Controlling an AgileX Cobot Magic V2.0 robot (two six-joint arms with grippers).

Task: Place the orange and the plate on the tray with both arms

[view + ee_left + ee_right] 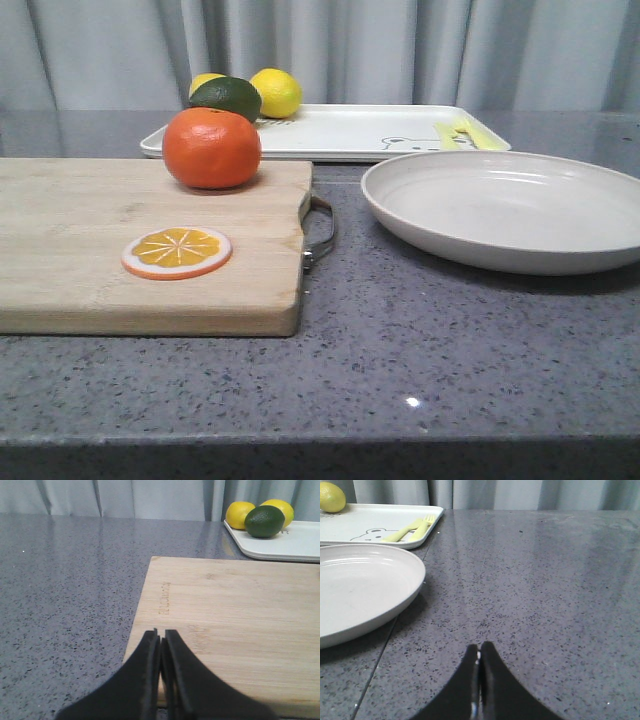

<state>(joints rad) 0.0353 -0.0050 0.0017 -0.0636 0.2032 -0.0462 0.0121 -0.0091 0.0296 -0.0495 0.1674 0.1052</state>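
Note:
The orange (211, 147) rests on the far right part of a wooden cutting board (80, 230). To its right the off-white plate (505, 207) lies on the grey counter; its rim (395, 607) also shows in the right wrist view. Behind both lies the white tray (350, 132), seen too as tray (295, 542) and tray (375, 525). My left gripper (161, 632) is shut and empty over the board's near left corner. My right gripper (479, 645) is shut and empty over bare counter, right of the plate. Neither gripper shows in the front view.
An orange slice (176, 251) lies on the board, which has a metal handle (320, 232) on its right end. Two lemons (276, 92) and a dark green lime (226, 96) sit at the tray's left end; yellow-green cutlery (462, 134) lies at its right.

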